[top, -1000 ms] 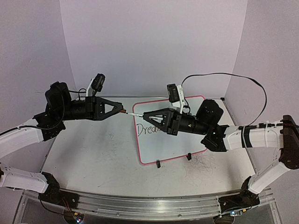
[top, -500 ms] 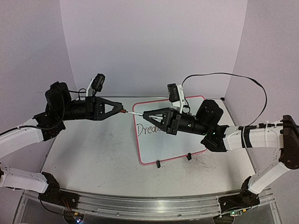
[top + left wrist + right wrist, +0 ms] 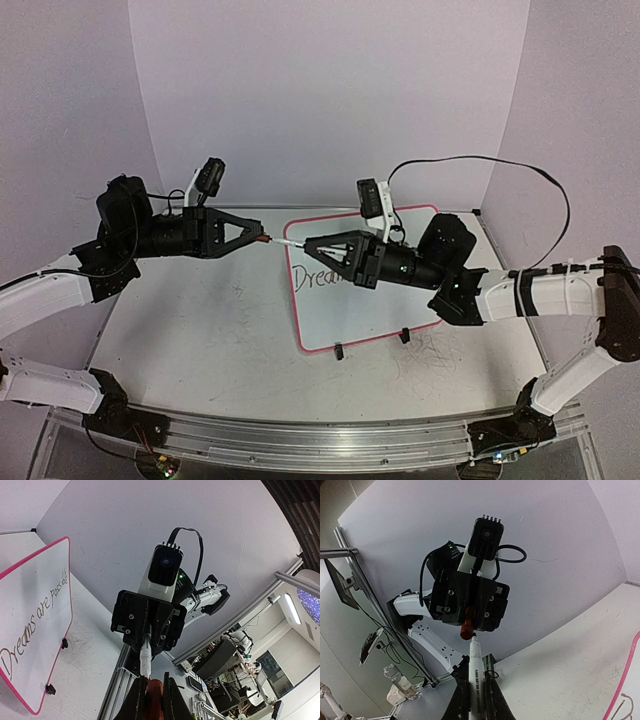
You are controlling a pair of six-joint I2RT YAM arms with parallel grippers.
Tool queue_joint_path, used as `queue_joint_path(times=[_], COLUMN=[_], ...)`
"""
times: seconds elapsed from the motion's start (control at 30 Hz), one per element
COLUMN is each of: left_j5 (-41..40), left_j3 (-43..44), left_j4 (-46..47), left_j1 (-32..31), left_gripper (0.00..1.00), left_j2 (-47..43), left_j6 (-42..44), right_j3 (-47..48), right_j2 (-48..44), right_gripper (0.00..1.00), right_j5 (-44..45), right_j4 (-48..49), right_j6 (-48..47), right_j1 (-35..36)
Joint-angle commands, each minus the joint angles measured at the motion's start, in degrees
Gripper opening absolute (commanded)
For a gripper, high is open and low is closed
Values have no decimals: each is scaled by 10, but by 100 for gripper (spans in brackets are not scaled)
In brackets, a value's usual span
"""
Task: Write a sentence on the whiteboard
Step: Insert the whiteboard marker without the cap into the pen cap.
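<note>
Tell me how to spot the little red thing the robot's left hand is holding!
Look over the big white table to the left gripper, the black pointed claw on the left side. Pinched at its very tip is the cap, a short reddish stub. It faces the marker in the right gripper, which is long, thin and white instead.
</note>
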Motion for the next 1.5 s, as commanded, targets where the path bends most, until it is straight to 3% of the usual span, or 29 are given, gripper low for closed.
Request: queue_joint_path(times=[0.0,0.37,0.77,1.47], left_j5=[1,1,-6,-2], left_j3=[5,2,-1,2], left_j4=[35,35,35,35], left_j1=[-2,-2,-2,-2], left_gripper=[0,0,0,0], left_j2=[0,1,-10,-10], left_j6=[-6,-7,-8,-11], right_j3=[27,40,-28,14], right_j2=[6,8,-52,-9], right_gripper=[0,0,0,0], right_j5=[-9,-3,32,25], right_j4=[37,44,46,47], right_j6=[2,3,-11,-3], right_j1=[7,14,14,14])
